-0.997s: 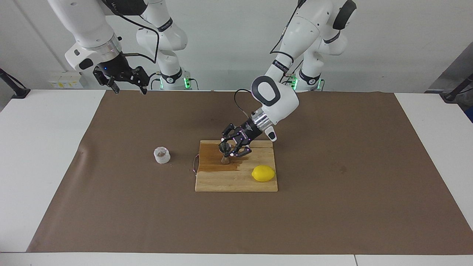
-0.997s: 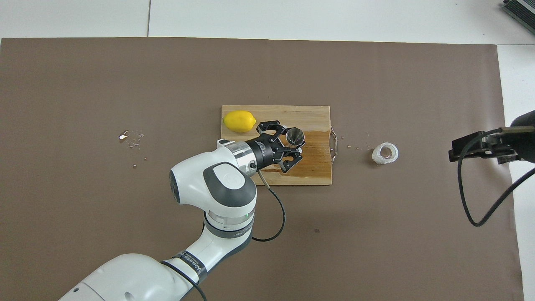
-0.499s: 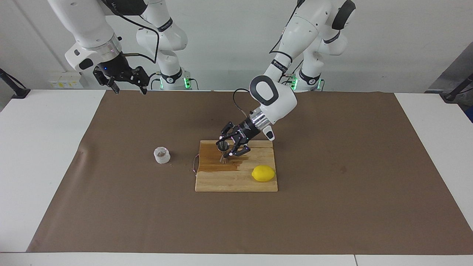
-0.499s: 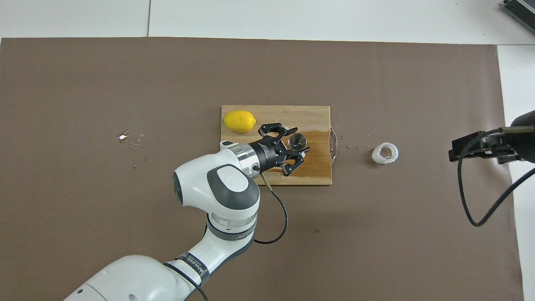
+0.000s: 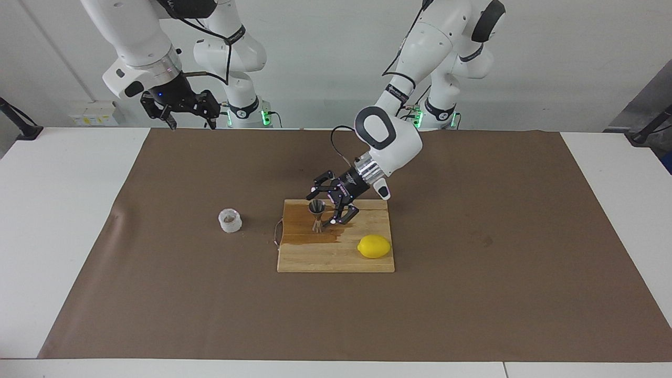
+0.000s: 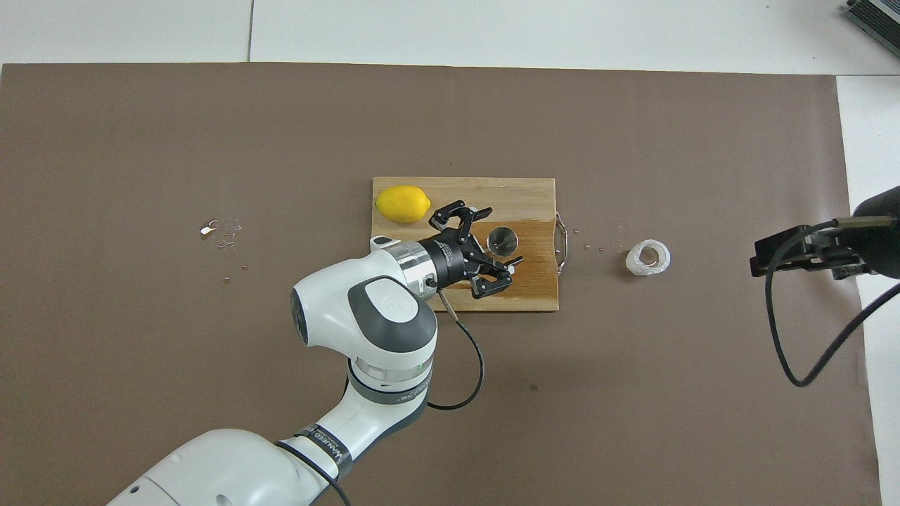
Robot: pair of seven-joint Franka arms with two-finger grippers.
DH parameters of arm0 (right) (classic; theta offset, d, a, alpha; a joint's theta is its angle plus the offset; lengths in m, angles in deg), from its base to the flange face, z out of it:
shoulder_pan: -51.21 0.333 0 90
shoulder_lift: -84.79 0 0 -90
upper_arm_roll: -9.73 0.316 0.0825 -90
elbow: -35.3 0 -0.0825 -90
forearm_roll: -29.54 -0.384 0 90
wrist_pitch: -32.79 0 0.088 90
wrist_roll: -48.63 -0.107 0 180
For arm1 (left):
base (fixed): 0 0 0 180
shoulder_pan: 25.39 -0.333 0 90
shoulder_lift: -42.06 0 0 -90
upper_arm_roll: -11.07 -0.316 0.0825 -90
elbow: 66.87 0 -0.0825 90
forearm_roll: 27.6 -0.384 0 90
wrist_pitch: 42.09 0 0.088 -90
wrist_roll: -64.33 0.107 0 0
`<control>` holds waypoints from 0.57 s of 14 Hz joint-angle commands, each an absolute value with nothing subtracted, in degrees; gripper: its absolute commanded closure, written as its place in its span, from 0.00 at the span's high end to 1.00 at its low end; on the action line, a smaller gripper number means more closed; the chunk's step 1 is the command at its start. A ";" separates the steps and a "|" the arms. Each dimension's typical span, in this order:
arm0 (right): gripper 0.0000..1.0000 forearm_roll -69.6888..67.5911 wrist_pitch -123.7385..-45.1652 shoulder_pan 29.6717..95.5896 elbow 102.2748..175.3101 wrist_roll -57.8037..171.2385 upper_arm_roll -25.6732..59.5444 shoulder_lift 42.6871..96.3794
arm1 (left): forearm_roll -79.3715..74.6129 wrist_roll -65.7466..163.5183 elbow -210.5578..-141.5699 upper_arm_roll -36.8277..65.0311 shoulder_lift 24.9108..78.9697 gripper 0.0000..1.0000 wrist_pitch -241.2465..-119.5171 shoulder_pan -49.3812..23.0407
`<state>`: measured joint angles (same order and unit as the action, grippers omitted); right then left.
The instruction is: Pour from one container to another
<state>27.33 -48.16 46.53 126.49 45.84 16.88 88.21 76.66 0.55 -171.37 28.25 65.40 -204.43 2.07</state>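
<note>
The steel hourglass jigger (image 5: 316, 215) (image 6: 503, 240) stands upright on the wooden cutting board (image 5: 336, 260) (image 6: 524, 193). My left gripper (image 5: 325, 208) (image 6: 502, 235) is open, one finger on each side of the jigger with a gap to it. The squat translucent-white cup (image 5: 230, 220) (image 6: 647, 257), brownish inside, sits on the brown mat beside the board, toward the right arm's end. My right gripper (image 5: 192, 125) (image 6: 763, 256) hangs open, high over the mat's edge near its base, holding nothing.
A yellow lemon (image 5: 374, 246) (image 6: 402, 204) lies on the board's corner toward the left arm's end, farther from the robots than the jigger. A dark wet patch (image 5: 304, 236) covers the board around the jigger. Small droplets (image 6: 219, 228) sit on the mat toward the left arm's end.
My left gripper was shut on the jigger a second ago; it has opened and let go, leaving the jigger standing on the board. The right gripper drifted slightly toward the table's middle.
</note>
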 commanded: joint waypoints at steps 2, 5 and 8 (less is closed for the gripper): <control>1.00 25.85 -46.92 43.75 127.06 56.58 15.98 90.76 | 74.63 0.17 -171.28 28.04 60.96 1.00 -202.76 1.07; 1.00 25.94 -51.99 38.39 133.80 76.41 15.80 93.57 | 68.22 -0.27 -171.98 27.77 57.71 1.00 -200.82 -0.77; 1.00 25.94 -61.31 34.87 140.22 100.85 15.71 94.89 | 60.40 -0.27 -173.12 27.69 55.42 1.00 -196.53 -3.84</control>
